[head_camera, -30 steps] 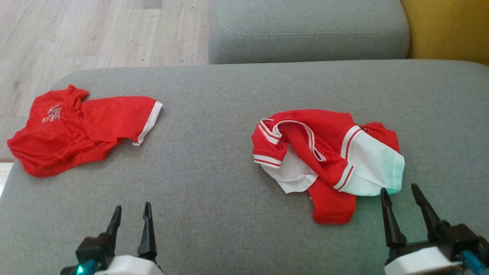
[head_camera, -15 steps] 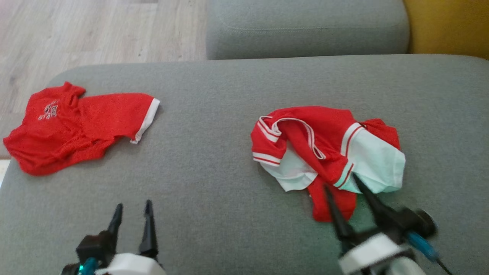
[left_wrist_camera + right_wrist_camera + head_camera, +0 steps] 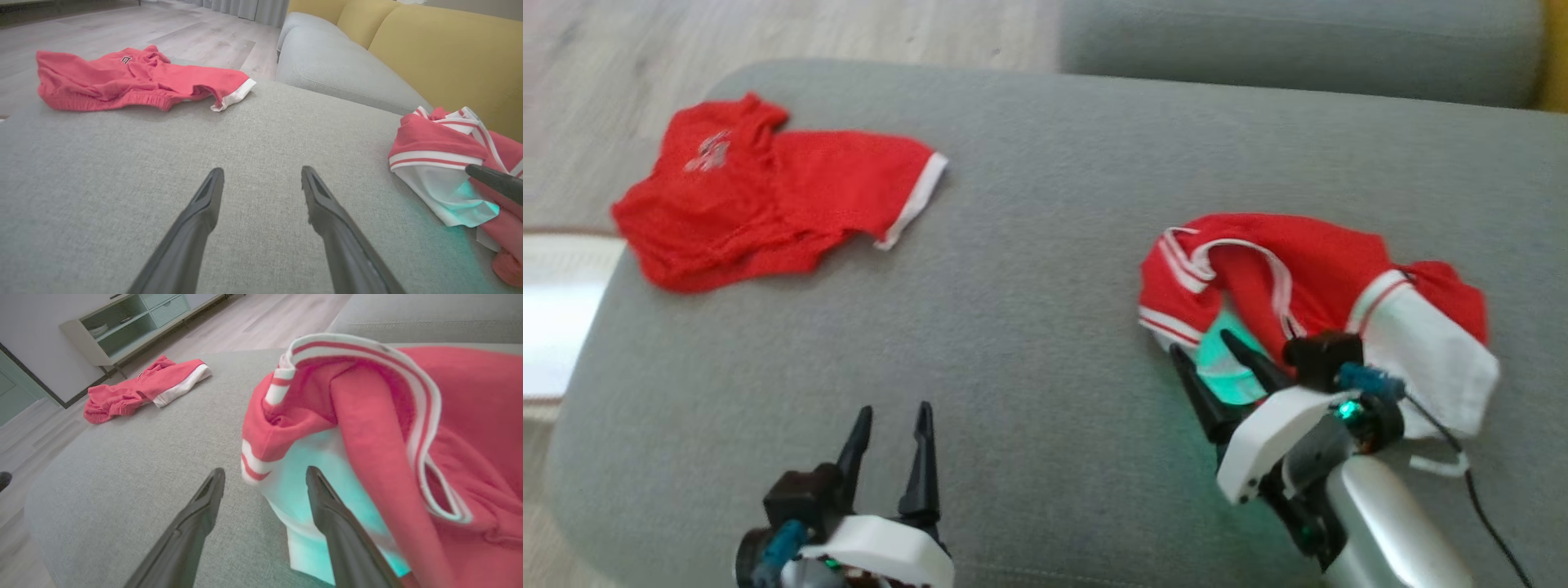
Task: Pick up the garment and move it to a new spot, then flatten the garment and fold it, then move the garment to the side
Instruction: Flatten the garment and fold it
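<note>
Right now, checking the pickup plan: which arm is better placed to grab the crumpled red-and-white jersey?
Right. The right gripper is open at the white edge of the red-and-white jersey, one finger over the fabric; the left gripper is open above bare grey cushion, apart from it.

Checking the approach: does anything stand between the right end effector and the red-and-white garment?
Nothing visible. The open right end effector is at the red-and-white garment, over its white edge.

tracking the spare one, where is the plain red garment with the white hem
In the head view the plain red garment lies crumpled at the far left corner of the grey cushion, beside the wood floor, well beyond the left pincer.
</note>
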Controlling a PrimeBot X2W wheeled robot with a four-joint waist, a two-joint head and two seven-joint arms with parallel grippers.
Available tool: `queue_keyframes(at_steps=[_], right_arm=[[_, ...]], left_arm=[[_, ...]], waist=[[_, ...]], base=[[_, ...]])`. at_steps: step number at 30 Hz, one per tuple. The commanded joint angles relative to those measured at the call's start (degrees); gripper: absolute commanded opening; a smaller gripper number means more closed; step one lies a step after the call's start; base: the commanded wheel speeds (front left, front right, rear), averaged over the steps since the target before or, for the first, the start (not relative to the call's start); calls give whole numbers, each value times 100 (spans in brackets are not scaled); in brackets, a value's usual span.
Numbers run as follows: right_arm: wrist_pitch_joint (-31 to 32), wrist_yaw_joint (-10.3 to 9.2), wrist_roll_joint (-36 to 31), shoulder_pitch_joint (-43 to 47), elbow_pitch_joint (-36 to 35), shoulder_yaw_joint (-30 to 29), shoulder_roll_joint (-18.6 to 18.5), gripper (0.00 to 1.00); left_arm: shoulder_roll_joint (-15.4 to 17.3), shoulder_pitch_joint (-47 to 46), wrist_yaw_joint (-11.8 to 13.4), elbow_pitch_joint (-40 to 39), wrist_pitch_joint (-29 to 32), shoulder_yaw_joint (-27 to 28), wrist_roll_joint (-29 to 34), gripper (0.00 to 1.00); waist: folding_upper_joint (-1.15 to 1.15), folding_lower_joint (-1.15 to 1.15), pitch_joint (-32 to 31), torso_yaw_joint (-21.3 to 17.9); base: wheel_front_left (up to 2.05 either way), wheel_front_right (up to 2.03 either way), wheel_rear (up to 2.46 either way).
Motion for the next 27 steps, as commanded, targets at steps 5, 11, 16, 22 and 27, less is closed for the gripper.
queue_keyframes(at_steps=[5,11,16,22,27], right_arm=[[282,-4,63,-474,35,-274,145,100],[436,-4,-17,-728,211,-463,241,100],[494,-4,36,-921,197,-447,270,0],[971,-4,430,-1407,-305,0,276,0],[1778,-4,785,-2178,-738,169,277,0]], left_arm=[[-22,-291,164,-207,-71,-225,-161,100],[-22,-323,268,-209,-71,-445,-246,100],[-22,-383,306,-176,-71,-515,-300,100],[-22,-337,313,-104,-71,-479,-334,100],[-22,-278,278,-56,-71,-538,-379,100]], waist=[[0,0,229,353],[0,0,299,465],[0,0,261,477],[0,0,59,411],[0,0,-153,431]], base=[[0,0,0],[0,0,0],[0,0,0],[0,0,0],[0,0,0]])
